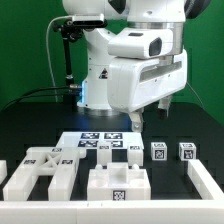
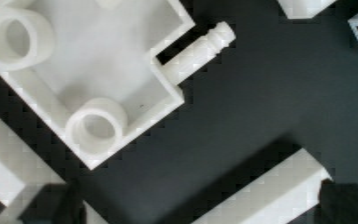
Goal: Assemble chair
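I'm seeing the gripper point(image 1: 150, 115) hanging over the middle of the tabletop, near the marker board point(image 1: 100, 141), jaws standing apart with nothing between them

The chair parts are lying loose on the table point(image 1: 30, 135), and I'm judging none joined yet:
- slotted panel point(image 1: 40, 172) sitting by the near edge, toward the corner on the exterior view's left
- squat block point(image 1: 118, 182) sitting at the middle of the near edge
- small tagged cube point(image 1: 158, 152) and second cube point(image 1: 186, 150) sitting further in, toward the edge on the exterior view's right
- long bar point(image 1: 205, 180) running along that same edge

The wrist view is showing a flat panel point(image 2: 78, 60) with round sockets and a threaded peg point(image 2: 202, 48) sticking out of its side. It's the same part as the squat block at the middle of the near edge

On handling, I'm expecting stiff moulded plastic: light and not fragile, but smooth enough to slip in the pads. I'm planning to pinch across two parallel flat faces, a rib between slots or the panel's thickness near its middle so it isn't swinging. I'm keeping off the peg, since those threads are needed for mating, and off the tags
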Tool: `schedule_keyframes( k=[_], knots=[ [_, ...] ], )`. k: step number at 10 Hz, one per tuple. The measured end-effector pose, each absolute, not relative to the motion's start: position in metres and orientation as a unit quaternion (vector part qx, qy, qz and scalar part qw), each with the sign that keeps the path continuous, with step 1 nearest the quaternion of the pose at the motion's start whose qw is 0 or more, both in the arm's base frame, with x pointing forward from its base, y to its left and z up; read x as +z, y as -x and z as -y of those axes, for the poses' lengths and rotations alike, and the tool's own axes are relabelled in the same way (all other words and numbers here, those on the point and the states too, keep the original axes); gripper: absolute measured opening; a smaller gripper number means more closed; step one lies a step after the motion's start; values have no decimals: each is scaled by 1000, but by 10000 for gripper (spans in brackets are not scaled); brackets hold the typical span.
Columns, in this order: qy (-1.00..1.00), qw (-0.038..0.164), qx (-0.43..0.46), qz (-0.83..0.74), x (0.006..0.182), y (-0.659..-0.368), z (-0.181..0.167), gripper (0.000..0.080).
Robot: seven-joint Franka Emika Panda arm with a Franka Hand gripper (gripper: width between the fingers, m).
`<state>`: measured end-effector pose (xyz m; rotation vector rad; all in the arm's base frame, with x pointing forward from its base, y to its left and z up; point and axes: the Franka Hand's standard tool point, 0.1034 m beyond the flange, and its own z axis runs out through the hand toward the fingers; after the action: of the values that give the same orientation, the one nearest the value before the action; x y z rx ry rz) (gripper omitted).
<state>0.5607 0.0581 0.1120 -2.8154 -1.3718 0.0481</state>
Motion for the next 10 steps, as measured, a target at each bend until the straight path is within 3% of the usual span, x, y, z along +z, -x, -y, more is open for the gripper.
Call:
schedule_keyframes(
  k=[7,10],
  knots=[
    [891,5,16,454,112,-561,-55,650],
    [897,-3,25,442,109,-563,0,650]
  ],
)
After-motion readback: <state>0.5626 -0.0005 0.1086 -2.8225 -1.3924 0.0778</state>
